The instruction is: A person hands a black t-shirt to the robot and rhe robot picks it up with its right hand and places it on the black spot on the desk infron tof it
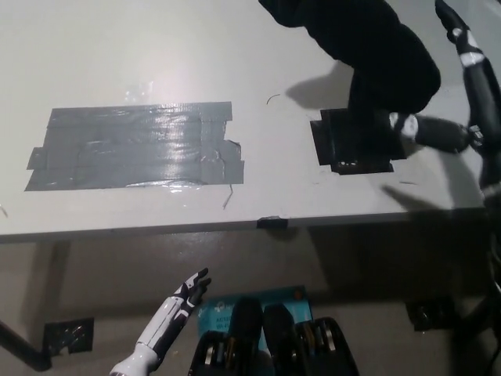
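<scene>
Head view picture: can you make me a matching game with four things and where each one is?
Things:
1. black t-shirt
2. grey tape patch
3. white left hand
4. black tape square

Places:
A. low down, below the desk edge
B. on the desk's left part
C. hanging above the desk at the upper right
D. on the desk's right part, partly under the cloth

Pairs: 1-C, 2-B, 3-A, 4-D

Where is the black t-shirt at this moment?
In the head view the black t-shirt hangs at the upper right, over the desk's black spot, with the robot's right hand at its lower edge.
</scene>
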Available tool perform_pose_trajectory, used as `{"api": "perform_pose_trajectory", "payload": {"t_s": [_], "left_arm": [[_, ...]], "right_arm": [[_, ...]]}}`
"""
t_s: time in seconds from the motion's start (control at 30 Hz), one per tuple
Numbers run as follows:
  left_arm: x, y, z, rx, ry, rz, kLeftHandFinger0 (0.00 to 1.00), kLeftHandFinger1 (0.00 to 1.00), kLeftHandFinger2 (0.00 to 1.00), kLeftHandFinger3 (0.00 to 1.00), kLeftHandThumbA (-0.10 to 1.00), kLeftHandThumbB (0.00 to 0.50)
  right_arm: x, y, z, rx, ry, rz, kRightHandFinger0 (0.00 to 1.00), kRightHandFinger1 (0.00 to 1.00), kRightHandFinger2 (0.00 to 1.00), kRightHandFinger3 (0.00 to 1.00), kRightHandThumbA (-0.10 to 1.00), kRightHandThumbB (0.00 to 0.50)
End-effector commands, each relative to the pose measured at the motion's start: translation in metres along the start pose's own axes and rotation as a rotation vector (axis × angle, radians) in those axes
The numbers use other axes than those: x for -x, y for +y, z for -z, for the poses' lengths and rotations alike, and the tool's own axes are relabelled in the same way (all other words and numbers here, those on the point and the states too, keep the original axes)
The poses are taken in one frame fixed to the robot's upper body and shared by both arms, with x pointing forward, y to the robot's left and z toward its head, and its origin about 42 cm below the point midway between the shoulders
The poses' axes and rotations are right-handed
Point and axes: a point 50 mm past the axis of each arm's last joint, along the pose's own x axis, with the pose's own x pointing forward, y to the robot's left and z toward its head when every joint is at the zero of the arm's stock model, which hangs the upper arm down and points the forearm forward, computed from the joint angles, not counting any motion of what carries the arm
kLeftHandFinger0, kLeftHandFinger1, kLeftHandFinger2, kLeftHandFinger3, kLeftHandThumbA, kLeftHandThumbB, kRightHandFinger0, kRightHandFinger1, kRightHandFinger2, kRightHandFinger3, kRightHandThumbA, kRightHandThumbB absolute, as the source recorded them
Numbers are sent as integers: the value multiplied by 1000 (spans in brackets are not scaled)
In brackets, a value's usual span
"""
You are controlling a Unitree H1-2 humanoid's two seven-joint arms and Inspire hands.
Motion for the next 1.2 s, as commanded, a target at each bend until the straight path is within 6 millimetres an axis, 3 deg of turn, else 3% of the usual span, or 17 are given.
{"api": "perform_pose_trajectory", "payload": {"t_s": [0.0, 0.07, 0.3, 0.33, 0.37, 0.4, 0.43, 0.47, 0.5, 0.53, 0.57, 0.6, 0.63, 0.73, 0.77, 0.87, 1.17], "left_arm": [[-5, 7, -10, -32, -61, 22, 1000, 1000, 1000, 1000, 1000, 500], [-4, 6, -9, -18, -59, 20, 1000, 1000, 1000, 1000, 1000, 500], [-5, 6, -10, -17, -65, 12, 1000, 1000, 1000, 1000, 1000, 500], [-4, 6, -10, -21, -65, 14, 1000, 1000, 1000, 1000, 1000, 500], [-4, 5, -10, -23, -65, 16, 1000, 1000, 1000, 1000, 1000, 500], [-4, 5, -10, -23, -64, 18, 1000, 1000, 1000, 1000, 1000, 500], [-5, 4, -11, -19, -65, 20, 1000, 1000, 1000, 1000, 1000, 500], [-5, 4, -12, -15, -67, 22, 1000, 1000, 1000, 1000, 1000, 500], [-6, 5, -12, -16, -68, 21, 1000, 1000, 1000, 1000, 1000, 500], [-7, 5, -13, -17, -69, 20, 1000, 1000, 1000, 1000, 1000, 500], [-8, 7, -14, -17, -72, 18, 1000, 1000, 1000, 1000, 1000, 500], [-9, 8, -14, -17, -74, 16, 1000, 1000, 1000, 1000, 1000, 500], [-8, 9, -14, -11, -74, 15, 1000, 1000, 1000, 1000, 1000, 500], [-7, 8, -13, -2, -67, 19, 963, 1000, 1000, 1000, 1000, 500], [-6, 7, -13, -3, -71, 25, 976, 1000, 1000, 1000, 1000, 500], [-6, 7, -13, -18, -69, 28, 1000, 1000, 1000, 1000, 1000, 500], [-9, 10, -13, -5, -76, 29, 1000, 1000, 1000, 1000, 1000, 500]], "right_arm": [[-40, -5, 2, 182, 26, 79, 1000, 1000, 1000, 1000, 982, 422], [-46, -4, 5, 197, 33, 73, 1000, 1000, 1000, 1000, 983, 421], [-102, -2, 24, 308, 92, 45, 1000, 1000, 1000, 1000, 893, 443], [-113, -2, 30, 327, 102, 57, 1000, 1000, 1000, 1000, 833, 446], [-118, -3, 35, 319, 97, 82, 1000, 1000, 1000, 1000, 676, 423], [-119, -3, 38, 311, 92, 97, 1000, 1000, 1000, 1000, 626, 432], [-126, -4, 43, 341, 69, 176, 676, 658, 642, 730, 352, 367], [-129, -5, 45, 367, 47, 224, 514, 505, 635, 706, 302, 384], [-130, -6, 43, 360, 16, 277, 124, 292, 501, 563, 123, 323], [-130, -6, 41, 368, -13, 304, 25, 254, 524, 588, 8, 267], [-130, -7, 34, 368, -66, 348, 18, 413, 763, 825, -99, 180], [-131, -7, 31, 359, -90, 366, 35, 456, 773, 888, -100, 166], [-130, -6, 30, 360, -106, 367, 72, 509, 796, 916, -100, 122], [-127, -5, 29, 364, -148, 356, 95, 521, 800, 913, -100, 141], [-123, -4, 28, 368, -177, 363, 60, 481, 764, 904, -100, 170], [-119, -5, 26, 367, -200, 373, 22, 448, 761, 939, -100, 182], [-121, -19, 2, 403, -343, 343, 50, 515, 867, 1000, -100, 147]]}}
